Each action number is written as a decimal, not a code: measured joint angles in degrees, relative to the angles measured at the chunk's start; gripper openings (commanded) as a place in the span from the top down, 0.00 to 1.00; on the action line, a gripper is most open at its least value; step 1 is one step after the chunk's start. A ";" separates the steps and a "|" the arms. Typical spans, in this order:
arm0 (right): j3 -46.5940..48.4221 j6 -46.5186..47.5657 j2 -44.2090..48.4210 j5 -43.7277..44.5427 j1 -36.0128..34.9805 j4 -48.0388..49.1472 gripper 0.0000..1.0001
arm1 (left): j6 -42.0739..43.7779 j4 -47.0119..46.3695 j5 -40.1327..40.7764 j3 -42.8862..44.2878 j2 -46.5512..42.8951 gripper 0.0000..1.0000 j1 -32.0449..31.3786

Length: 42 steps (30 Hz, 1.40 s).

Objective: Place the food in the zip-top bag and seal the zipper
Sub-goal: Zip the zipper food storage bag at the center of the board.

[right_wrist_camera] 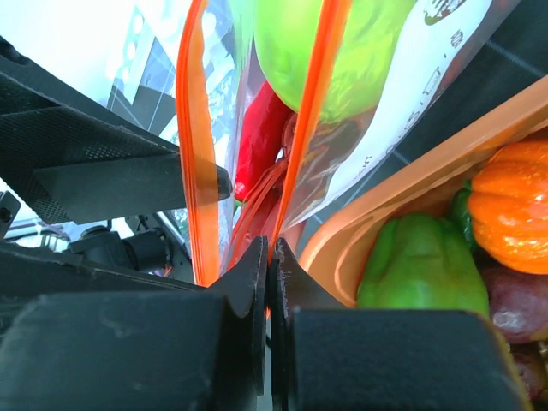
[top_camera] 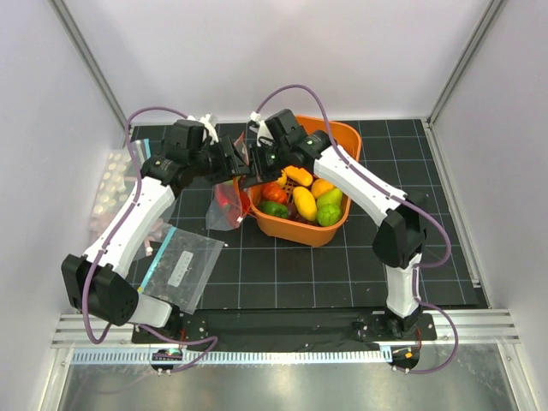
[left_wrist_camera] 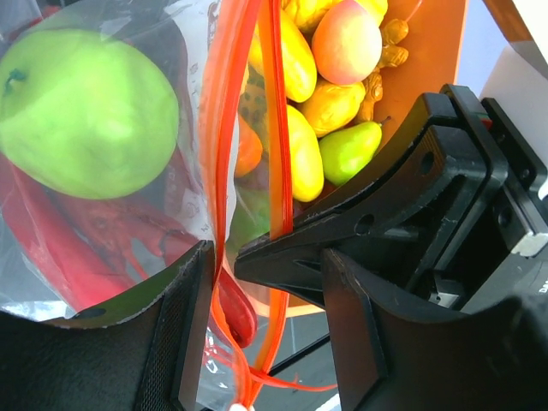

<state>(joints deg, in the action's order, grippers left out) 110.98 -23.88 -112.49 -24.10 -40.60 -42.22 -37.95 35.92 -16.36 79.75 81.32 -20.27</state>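
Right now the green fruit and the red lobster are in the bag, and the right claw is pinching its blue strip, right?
Not quite: the strip is red-orange, not blue. The right wrist view shows the right claw pinching it, with the green fruit and red lobster in the bag.

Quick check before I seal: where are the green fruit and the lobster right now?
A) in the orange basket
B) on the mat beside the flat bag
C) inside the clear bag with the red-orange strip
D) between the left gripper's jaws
C: the left wrist view shows the green fruit and the red lobster behind the clear film of the zip-top bag, beside its zipper.
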 measured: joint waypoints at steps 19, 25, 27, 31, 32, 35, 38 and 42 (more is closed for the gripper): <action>-6.29 2.38 4.15 2.60 0.15 6.93 0.99 | -6.99 2.56 4.04 2.16 -0.04 0.37 0.15; -7.78 2.54 4.68 0.98 -0.55 6.62 0.99 | -10.36 -1.90 7.80 -0.76 -1.22 0.44 4.39; -7.82 2.54 4.68 0.66 -0.61 6.62 0.99 | -10.95 -2.54 7.78 -1.07 -1.36 0.37 4.48; -7.82 2.54 4.79 0.28 -0.70 6.62 0.99 | -11.02 -3.56 6.62 -1.07 -1.36 0.24 4.35; -7.82 2.54 4.79 0.20 -0.70 6.62 0.99 | -10.86 -3.74 6.23 -1.07 -1.36 0.21 4.35; -7.82 2.54 4.79 0.13 -0.70 6.60 0.99 | -10.69 -4.39 5.60 -1.07 -1.36 0.20 4.17; -7.82 2.56 4.79 0.15 -0.70 6.58 0.99 | -10.29 -4.92 5.31 -1.07 -1.31 0.20 3.74; -7.61 2.78 4.79 0.17 -0.70 6.14 0.99 | -9.64 -5.20 5.29 -0.72 -0.31 0.26 2.49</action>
<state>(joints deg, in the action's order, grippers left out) 103.37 -21.10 -107.70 -23.92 -41.30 -36.07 -47.59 30.72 -11.07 79.02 81.01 -17.78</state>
